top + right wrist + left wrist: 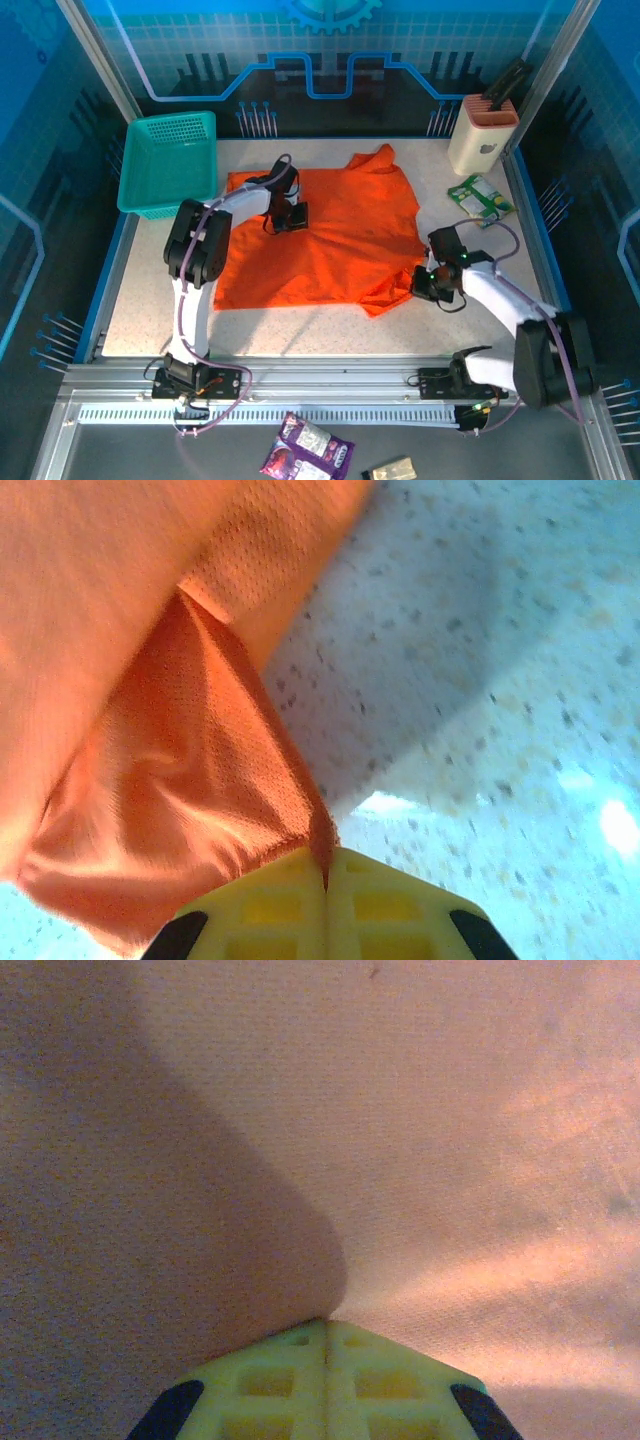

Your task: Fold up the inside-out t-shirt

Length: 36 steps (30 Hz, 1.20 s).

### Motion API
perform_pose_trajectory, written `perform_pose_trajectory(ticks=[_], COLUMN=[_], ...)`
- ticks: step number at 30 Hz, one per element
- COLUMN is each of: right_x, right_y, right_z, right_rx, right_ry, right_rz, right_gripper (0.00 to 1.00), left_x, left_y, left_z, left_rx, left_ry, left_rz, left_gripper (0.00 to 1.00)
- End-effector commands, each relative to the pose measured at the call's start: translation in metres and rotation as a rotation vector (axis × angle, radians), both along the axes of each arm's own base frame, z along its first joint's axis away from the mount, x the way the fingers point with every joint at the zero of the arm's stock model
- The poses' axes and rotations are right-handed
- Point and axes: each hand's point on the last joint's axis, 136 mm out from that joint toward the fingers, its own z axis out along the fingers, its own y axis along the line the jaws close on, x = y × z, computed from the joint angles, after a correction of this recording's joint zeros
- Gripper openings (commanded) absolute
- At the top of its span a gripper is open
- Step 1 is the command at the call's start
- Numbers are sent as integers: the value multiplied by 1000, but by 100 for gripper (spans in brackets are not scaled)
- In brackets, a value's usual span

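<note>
On the table (330,325), seen from above, one orange t-shirt (340,240) lies spread at the middle, with one teal basket (168,165) off its far-left corner. Two grippers rest on it: the left gripper (290,217) on its far-left part, the right gripper (424,284) at its near-right edge. Left wrist: two fingers (270,1380) meet, tips against flat cloth. Right wrist: two fingers (390,905) clamp one cloth edge.

Speckled pale worktop (300,332) carries an orange t-shirt (350,240) spread across the middle, teal basket (165,200) at the far-left corner, cream holder (478,145) far right, green packet (480,197) just beside it.
</note>
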Motion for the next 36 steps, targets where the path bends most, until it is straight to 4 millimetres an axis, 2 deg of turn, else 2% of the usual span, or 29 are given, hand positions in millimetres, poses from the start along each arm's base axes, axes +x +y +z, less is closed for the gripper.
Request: perform_pose_trajectory(ticks=[1,5,7,9,13,16,17,18,20,22,26,28,32,36], right_x=[-42,-65,-72,-74,-77,-79,-77,-73,-65,-52,-14,7,52,98], right_y=[-17,-11,-18,-21,-7,-3,-4,-4,-1,1,2,3,6,26], right_z=[-5,-9,-5,-3,-4,-2,0,3,11,22,37,38,37,44], right_rx=[-32,-6,-47,-52,8,16,12,13,17,16,21,42,120,239], right_ry=[109,137,131,110,149,156,147,132,104,67,-20,-47,-87,-153], right_rz=[-139,-212,-260,-281,-252,-241,-239,-231,-209,-181,-109,-78,-36,24], right_gripper=[0,0,0,0,0,0,1,14,27,35,40,42,43,44], left_x=[-5,2,6,10,13,16,18,19,21,22,14,3,-31,-75], left_y=[32,46,52,57,63,60,55,50,39,29,9,2,-7,-8], left_z=[-38,-40,-38,-38,-36,-29,-23,-15,6,31,77,90,98,81], left_rx=[61,62,64,65,73,55,32,10,-14,-28,-43,-30,-18,14], left_ry=[102,105,99,99,95,83,69,57,13,-32,-96,-109,-97,-29], left_rz=[75,113,126,137,150,142,131,120,91,69,12,-15,-51,-75], left_gripper=[5,5,5,4,4,5,6,8,10,13,16,17,17,17])
